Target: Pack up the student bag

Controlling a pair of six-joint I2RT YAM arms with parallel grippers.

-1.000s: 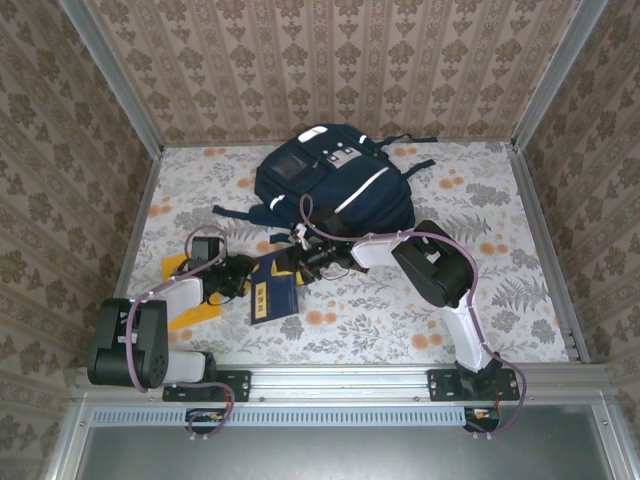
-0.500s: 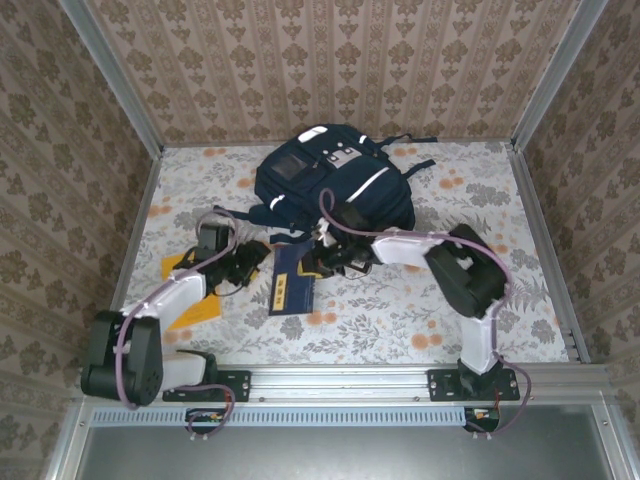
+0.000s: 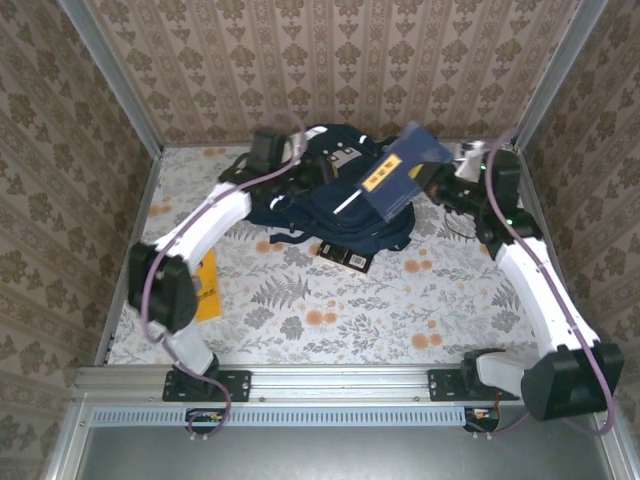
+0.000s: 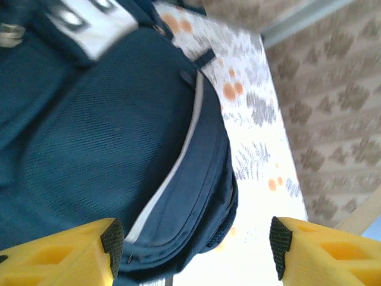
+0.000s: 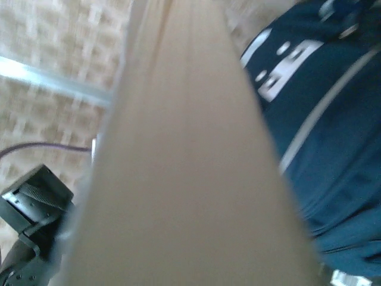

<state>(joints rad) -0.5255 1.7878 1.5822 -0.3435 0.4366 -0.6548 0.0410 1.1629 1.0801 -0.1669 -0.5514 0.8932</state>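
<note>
one each: student bag (image 3: 322, 212), blue book (image 3: 395, 178), yellow book (image 3: 206, 290), black booklet (image 3: 345, 256)

Big navy-blue fabric backpack (image 3: 320, 215): white stripes and a light grey patch, right under the left gripper (image 4: 193, 238), whose fingers (image 4: 65, 253) are yellow with black pads. Flat navy book with yellow label (image 3: 395, 178) in the right gripper (image 3: 440, 180), page edge tan. Orange-yellow booklet (image 3: 206, 285) well back from the left gripper. Tablecloth (image 3: 400, 300): white with grey ferns and orange blooms. Wallpaper (image 3: 350, 60): beige-brown damask.
</note>
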